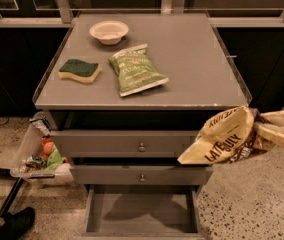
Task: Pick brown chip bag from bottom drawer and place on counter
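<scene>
One big grey counter fills the top of my view, and its right half is bare. Below it the bottom drawer hangs open with nothing in it. The brown chip bag is up in the air, off the counter's front right corner, about level with the top drawer. My gripper comes in from the right and pinches the bag's end tight. The bag sits lower than the clear rim — so I think I should lift first, then slide left over the bare part. I would stay away from the green chip bag, the sponge and the bowl — and let go low.
</scene>
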Robot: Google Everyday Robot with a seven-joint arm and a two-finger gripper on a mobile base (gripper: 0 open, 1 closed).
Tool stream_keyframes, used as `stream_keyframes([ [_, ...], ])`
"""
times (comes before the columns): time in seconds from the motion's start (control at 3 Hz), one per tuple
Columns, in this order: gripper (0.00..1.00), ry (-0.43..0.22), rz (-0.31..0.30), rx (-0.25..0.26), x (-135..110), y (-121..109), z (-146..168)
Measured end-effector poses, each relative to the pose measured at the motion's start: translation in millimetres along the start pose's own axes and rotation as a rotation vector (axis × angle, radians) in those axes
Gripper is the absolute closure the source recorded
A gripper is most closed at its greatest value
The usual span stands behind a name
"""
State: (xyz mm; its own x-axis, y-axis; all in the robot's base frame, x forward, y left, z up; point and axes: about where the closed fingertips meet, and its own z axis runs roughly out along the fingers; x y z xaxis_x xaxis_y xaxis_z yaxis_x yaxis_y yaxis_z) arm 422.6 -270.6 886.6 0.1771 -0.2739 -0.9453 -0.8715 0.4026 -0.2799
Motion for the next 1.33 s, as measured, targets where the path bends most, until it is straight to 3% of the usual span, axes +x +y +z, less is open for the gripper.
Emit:
stream_keyframes([
  [0.67,1.0,0.101,-0.078,-0.143,-40.7,-75.7,31.0],
  [1.33,1.0,0.118,-0.092,-0.287,-55.3,-140.0,96.4],
])
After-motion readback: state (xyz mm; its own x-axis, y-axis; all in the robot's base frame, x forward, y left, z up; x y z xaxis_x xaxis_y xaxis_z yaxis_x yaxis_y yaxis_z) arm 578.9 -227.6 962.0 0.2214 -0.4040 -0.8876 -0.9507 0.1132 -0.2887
